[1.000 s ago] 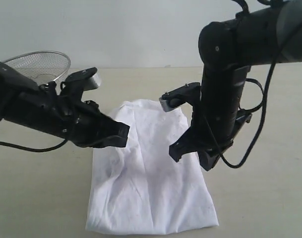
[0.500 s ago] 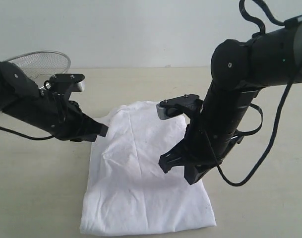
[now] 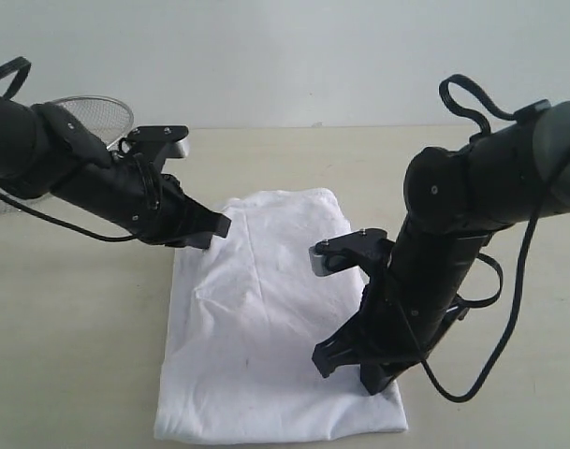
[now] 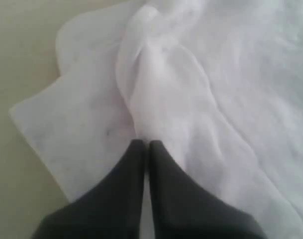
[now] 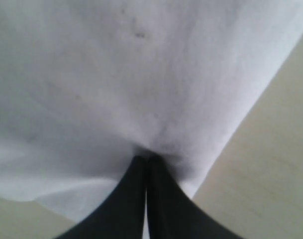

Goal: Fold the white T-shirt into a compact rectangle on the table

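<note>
The white T-shirt (image 3: 256, 318) lies as a long, flat panel in the middle of the bench (image 3: 69, 337), with the left end effector (image 3: 216, 227) closed and empty just over its fabric at 10 o'clock and the right end effector (image 3: 345, 360) closed and empty near its edge at 4 o'clock.

We found bare table (image 3: 79, 355) open left of the shirt (image 3: 256, 327), and more at far right. The basket (image 3: 93, 117) blocked the far left corner, behind the left arm (image 3: 88, 182). The right arm (image 3: 453, 243) hung over the shirt's right edge. Between the arms, the shirt's middle lay clear.
</note>
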`<state>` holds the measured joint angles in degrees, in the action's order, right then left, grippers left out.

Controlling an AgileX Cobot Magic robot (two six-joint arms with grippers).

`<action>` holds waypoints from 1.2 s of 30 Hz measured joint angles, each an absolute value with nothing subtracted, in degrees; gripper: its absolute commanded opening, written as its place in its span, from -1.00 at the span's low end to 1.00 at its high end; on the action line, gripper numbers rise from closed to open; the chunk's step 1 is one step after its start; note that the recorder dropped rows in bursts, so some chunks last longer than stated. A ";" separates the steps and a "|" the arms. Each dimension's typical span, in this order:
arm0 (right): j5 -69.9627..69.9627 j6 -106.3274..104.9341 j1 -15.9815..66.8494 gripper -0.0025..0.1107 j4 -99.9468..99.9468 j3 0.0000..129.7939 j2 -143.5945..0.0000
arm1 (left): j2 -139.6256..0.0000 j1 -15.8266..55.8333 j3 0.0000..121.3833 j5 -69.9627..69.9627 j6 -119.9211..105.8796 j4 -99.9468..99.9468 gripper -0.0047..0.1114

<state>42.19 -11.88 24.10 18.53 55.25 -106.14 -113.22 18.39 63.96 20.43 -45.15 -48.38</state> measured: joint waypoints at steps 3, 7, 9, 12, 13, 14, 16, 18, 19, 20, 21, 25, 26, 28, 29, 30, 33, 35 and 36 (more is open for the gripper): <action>41.96 -11.92 24.10 -0.96 18.65 55.10 -106.14 | -114.97 18.39 65.68 19.85 -46.08 -49.24 -0.84; 41.87 -11.92 24.10 -0.96 18.65 54.90 -106.14 | -117.82 18.14 67.43 18.78 -46.40 -49.24 -0.84; 41.99 -11.92 24.10 -0.96 18.65 54.90 -106.14 | -119.23 17.64 67.79 18.40 -46.53 -48.84 -0.84; 43.11 -12.01 24.10 -0.96 17.97 54.90 -106.14 | -120.05 16.81 67.93 17.53 -46.67 -48.68 -0.84; 43.23 -12.01 24.10 -0.96 17.39 54.90 -106.14 | -120.05 16.53 68.05 17.53 -46.99 -48.68 -0.84; 43.50 -12.01 24.10 -0.96 16.96 54.90 -106.14 | -119.77 16.22 68.19 17.53 -47.46 -48.43 -0.84; 43.97 -11.58 24.10 -0.96 15.66 54.74 -104.64 | -116.97 14.86 68.29 18.29 -48.19 -48.18 -0.84; 43.37 -11.22 24.10 -0.96 14.91 54.76 -102.00 | -113.18 13.94 68.29 21.62 -48.22 -48.18 -0.84; 41.98 -11.22 24.10 -0.96 14.47 54.76 -100.39 | -111.12 13.67 68.29 23.86 -48.22 -48.18 -0.84; 37.66 -10.91 24.10 -0.96 13.12 55.13 -97.79 | -107.70 13.97 67.72 28.08 -48.12 -48.97 -0.84; 35.25 -10.74 23.97 -0.96 12.49 55.83 -96.85 | -106.05 14.50 66.84 29.56 -48.12 -49.32 -0.84; 31.14 -12.08 18.09 -0.96 10.76 68.17 -103.57 | -99.68 20.81 54.19 31.21 -46.55 -50.15 -0.84; 32.12 -13.19 17.32 -0.96 10.95 70.53 -105.43 | -99.15 21.86 52.58 30.64 -46.56 -50.65 -0.84; 35.40 -17.38 15.55 -0.96 14.50 76.50 -112.16 | -97.65 24.70 47.82 28.98 -46.44 -52.75 -0.84; 36.71 -20.45 15.41 -0.96 17.40 79.25 -115.49 | -97.24 26.08 45.68 28.30 -46.33 -54.18 -0.84; 36.92 -21.39 15.41 -0.96 18.60 80.57 -117.04 | -97.09 26.80 44.45 27.68 -46.21 -55.04 -0.84; 37.83 -23.83 15.16 -0.96 20.20 86.34 -123.54 | -97.05 28.25 38.38 24.22 -46.07 -57.01 -0.84; 39.83 -23.52 13.98 -0.96 20.32 89.56 -126.21 | -97.05 28.35 35.92 23.05 -45.45 -57.46 -0.84; 41.52 -23.25 12.84 -0.96 20.32 90.98 -126.43 | -97.05 28.39 35.03 22.82 -45.20 -57.64 -0.84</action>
